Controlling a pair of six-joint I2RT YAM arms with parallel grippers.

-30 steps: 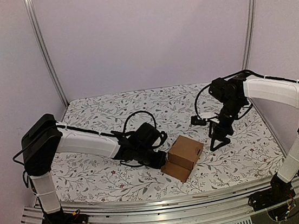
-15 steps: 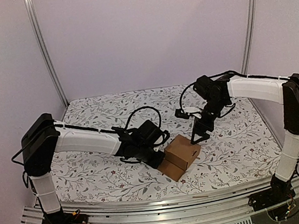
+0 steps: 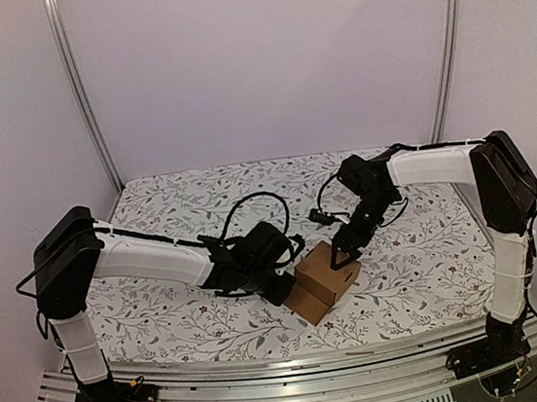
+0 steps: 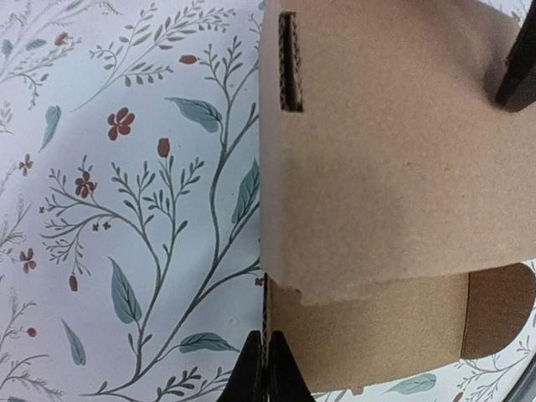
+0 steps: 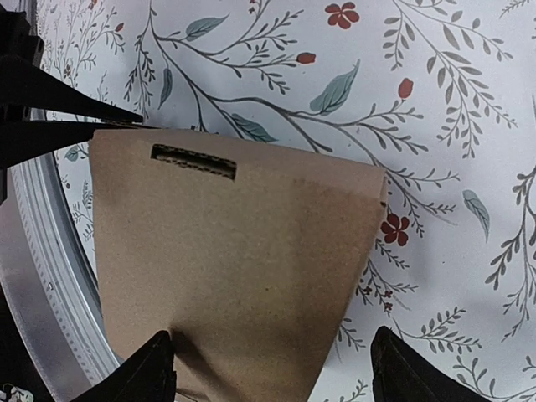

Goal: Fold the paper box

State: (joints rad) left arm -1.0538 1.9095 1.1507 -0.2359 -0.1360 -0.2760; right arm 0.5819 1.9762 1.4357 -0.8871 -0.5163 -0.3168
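Left gripper (image 4: 267, 373) pinches the paper box (image 3: 323, 278) by its edge; right gripper (image 5: 272, 364), spread above it, should probably press the top shut next.

Paper box (image 3: 323, 275): plain brown cardboard, partly folded, slot in top panel, on floral cloth (image 3: 165, 317)

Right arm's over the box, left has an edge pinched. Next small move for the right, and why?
Probably lower the right gripper a little and close it across the paper box. Its jaws stand open with one finger on each side of the slotted top panel's end, not yet gripping. The left gripper is shut on a lower cardboard edge, which should brace the box.
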